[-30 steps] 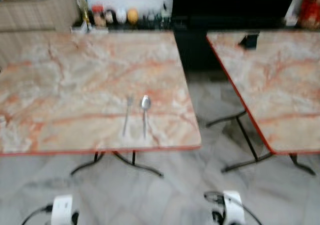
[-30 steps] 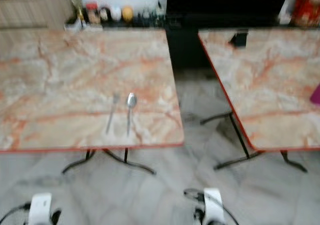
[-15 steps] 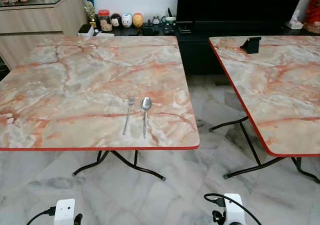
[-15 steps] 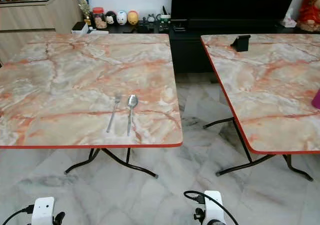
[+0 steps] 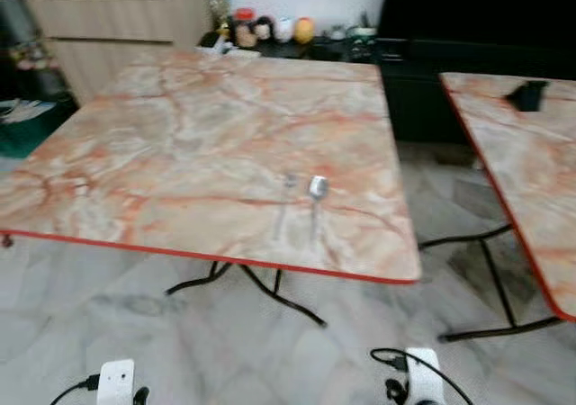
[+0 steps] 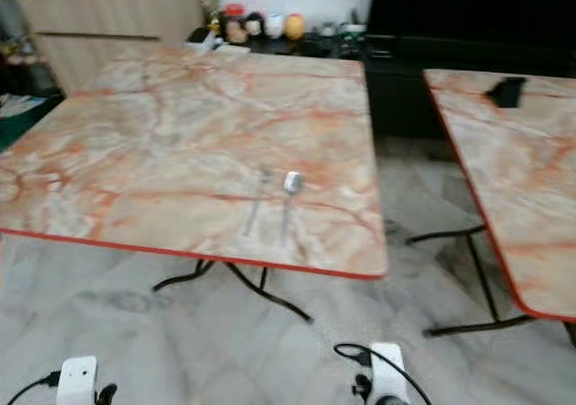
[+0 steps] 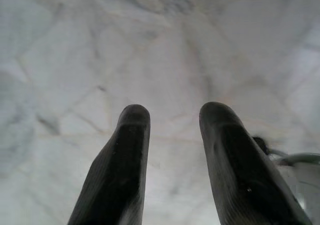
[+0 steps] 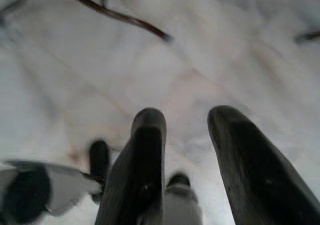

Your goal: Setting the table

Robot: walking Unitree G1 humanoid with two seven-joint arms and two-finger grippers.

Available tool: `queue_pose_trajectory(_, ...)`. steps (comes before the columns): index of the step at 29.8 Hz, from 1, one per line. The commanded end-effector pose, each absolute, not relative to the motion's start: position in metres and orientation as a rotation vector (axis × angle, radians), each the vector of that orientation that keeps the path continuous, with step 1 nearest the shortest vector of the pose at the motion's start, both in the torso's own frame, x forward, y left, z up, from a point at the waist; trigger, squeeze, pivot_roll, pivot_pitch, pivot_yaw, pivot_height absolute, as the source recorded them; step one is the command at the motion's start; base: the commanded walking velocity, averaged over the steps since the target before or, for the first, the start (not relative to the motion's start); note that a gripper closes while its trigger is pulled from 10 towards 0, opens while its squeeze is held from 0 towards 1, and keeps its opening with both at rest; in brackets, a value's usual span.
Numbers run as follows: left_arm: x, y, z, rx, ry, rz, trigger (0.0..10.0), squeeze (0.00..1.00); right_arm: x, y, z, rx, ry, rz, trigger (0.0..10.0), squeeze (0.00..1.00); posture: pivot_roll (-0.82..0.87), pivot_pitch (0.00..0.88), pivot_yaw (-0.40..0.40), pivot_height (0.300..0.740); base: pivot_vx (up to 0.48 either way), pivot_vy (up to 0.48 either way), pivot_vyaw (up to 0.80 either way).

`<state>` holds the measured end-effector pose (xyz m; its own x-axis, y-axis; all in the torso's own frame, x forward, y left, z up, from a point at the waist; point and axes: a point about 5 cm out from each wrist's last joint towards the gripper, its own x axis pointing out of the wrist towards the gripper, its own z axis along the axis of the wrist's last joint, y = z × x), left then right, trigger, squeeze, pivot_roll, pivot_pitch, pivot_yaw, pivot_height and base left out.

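Marble-pattern table [image 5: 180, 153], red-edged, with cutlery laid near its front edge.

A metal fork [image 5: 283, 205] and spoon [image 5: 315, 202] lie side by side, just apart, long axes running 12 to 6 o'clock, heads toward 12; spoon at the fork's 3 o'clock. The frames are blurred and no writing is legible. Left gripper [image 7: 170, 116] and right gripper [image 8: 186, 121] hang over pale veined floor tiles [image 7: 100, 45], ribbed black jaws released, grasping nothing. A second matching table [image 5: 531, 171] stands at 3 o'clock.
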<state>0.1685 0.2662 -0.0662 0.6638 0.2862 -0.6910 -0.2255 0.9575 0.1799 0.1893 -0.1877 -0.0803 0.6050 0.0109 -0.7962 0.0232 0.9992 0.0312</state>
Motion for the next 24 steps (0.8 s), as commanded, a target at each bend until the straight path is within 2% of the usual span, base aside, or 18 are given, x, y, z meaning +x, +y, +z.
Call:
queue_pose_trajectory(1, 0.1693, 0.2646, -0.0662, 0.084, 0.785, 0.289, 10.0, 0.0, 0.1817, -0.1968, -0.0828, 0.04, 0.939, -0.038, 10.0, 0.0, 0.01, 0.0, 0.007, 0.724, 0.0, 0.48, 0.0)
queue_pose_trajectory(6, 0.1727, 0.265, -0.0641, 0.102, 0.771, 0.284, 10.0, 0.0, 0.1815, -0.1966, -0.0829, 0.041, 0.939, -0.036, 10.0, 0.0, 0.01, 0.0, 0.008, 0.724, 0.0, 0.423, 0.0)
queue_pose_trajectory(24, 0.1769, 0.261, -0.0625, 0.12, 0.747, 0.26, 10.0, 0.0, 0.1845, -0.1963, -0.0805, 0.04, 0.896, -0.029, 10.0, 0.0, 0.0, 0.0, 0.008, 0.724, 0.0, 0.0, 0.0)
